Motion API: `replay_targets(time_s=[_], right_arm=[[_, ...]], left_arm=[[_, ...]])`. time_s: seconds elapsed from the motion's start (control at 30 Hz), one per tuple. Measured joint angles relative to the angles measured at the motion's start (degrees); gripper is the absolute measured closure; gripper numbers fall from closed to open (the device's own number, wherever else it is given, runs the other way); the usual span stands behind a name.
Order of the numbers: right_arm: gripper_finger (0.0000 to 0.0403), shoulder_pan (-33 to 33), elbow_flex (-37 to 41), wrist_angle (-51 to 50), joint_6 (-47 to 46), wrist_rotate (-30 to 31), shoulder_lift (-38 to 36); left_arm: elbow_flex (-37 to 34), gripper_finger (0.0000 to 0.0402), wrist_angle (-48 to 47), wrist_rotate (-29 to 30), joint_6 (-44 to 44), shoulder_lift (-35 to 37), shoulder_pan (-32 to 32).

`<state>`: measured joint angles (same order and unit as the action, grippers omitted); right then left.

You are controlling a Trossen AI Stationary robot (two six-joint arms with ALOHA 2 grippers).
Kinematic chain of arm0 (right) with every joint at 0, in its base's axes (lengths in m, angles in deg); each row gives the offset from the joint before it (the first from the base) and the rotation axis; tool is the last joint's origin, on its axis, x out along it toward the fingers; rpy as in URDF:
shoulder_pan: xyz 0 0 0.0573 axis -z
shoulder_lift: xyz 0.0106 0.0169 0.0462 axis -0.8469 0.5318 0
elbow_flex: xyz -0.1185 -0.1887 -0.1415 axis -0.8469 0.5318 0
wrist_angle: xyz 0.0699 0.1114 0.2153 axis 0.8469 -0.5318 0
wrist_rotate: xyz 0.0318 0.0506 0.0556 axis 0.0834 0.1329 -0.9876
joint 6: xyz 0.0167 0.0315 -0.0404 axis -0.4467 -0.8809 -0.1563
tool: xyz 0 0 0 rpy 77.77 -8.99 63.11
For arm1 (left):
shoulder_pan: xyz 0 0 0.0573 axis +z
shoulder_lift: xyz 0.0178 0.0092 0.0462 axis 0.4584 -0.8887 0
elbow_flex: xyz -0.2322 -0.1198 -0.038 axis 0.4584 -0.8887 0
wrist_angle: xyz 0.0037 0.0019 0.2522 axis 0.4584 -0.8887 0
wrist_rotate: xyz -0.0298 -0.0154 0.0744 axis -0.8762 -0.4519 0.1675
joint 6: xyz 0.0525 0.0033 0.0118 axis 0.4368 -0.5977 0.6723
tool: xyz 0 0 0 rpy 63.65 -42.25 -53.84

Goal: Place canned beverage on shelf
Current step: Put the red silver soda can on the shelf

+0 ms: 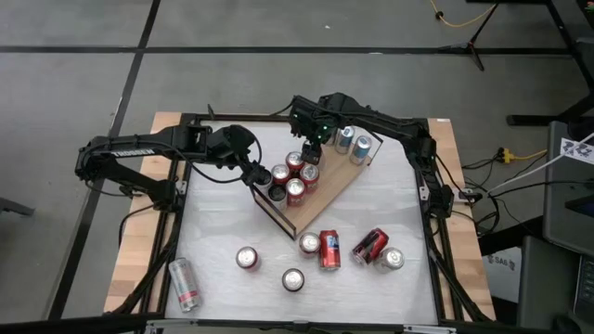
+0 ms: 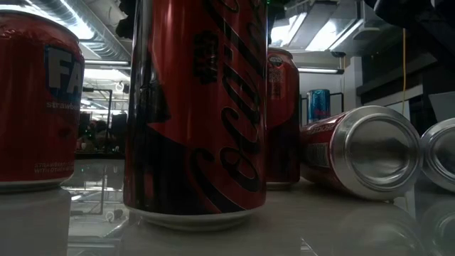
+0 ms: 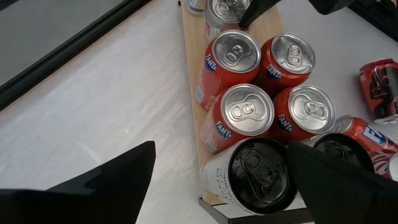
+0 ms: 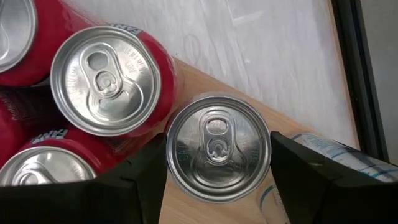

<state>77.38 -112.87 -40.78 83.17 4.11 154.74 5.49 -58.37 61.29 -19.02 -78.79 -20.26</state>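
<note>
The shelf (image 1: 345,179), a light-wood board with black wire rails, lies slantwise on the white table. Several red Fanta cans (image 3: 245,112) and a black-topped can (image 3: 258,174) stand upright on its left half, and two silver cans (image 1: 354,144) stand at its far right end. My right gripper (image 1: 314,141) points down over the shelf's middle, part open above a silver-topped can (image 4: 217,146). My left gripper (image 1: 251,172) hangs open above the shelf's left end, its fingers apart over the cans (image 3: 221,149) and touching none. My right gripper holds its two fingers above the silver-topped can, not gripping it. The fingers come from above, pointing down. The can is upright over the wood; its own body hides whether its base rests on the shelf.
Loose cans stand and lie on the table's near half: upright ones (image 1: 246,257) (image 1: 293,278), red ones on their sides (image 1: 329,250) (image 1: 369,246), a silver one lying near left (image 1: 184,283). A Coca-Cola can (image 2: 195,107) fills the low view.
</note>
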Motion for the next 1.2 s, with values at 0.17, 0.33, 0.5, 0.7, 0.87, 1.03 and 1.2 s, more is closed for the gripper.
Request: replay_targets(time_s=[0.17,0.33,0.5,0.7,0.87,1.03,1.2], right_arm=[[0.0168,0.0,0.0,-0.1,0.0,0.0,0.0],[0.0168,0.0,0.0,-0.2,0.0,0.0,0.0],[0.0168,0.0,0.1,-0.3,0.0,0.0,0.0],[0.0152,0.0,0.1,-0.7,0.0,0.0,0.0],[0.0098,0.0,0.2,-1.8,0.0,0.0,0.0],[0.0065,0.0,0.3,-1.7,0.0,0.0,0.1],[0.006,0.0,0.0,-1.8,-1.2,0.0,0.1]], left_arm=[[0.0,0.0048,0.0,0.0,0.0,0.0,0.0],[0.0,0.0048,0.0,0.0,0.0,0.0,0.0],[0.0,0.0048,0.0,0.0,0.0,0.0,0.0],[0.0,0.0048,0.0,0.0,0.0,0.0,0.0],[0.0,0.0048,0.0,0.0,0.0,0.0,0.0],[0.0,0.0048,0.0,0.0,0.0,0.0,0.0],[0.0,0.0048,0.0,0.0,0.0,0.0,0.0]])
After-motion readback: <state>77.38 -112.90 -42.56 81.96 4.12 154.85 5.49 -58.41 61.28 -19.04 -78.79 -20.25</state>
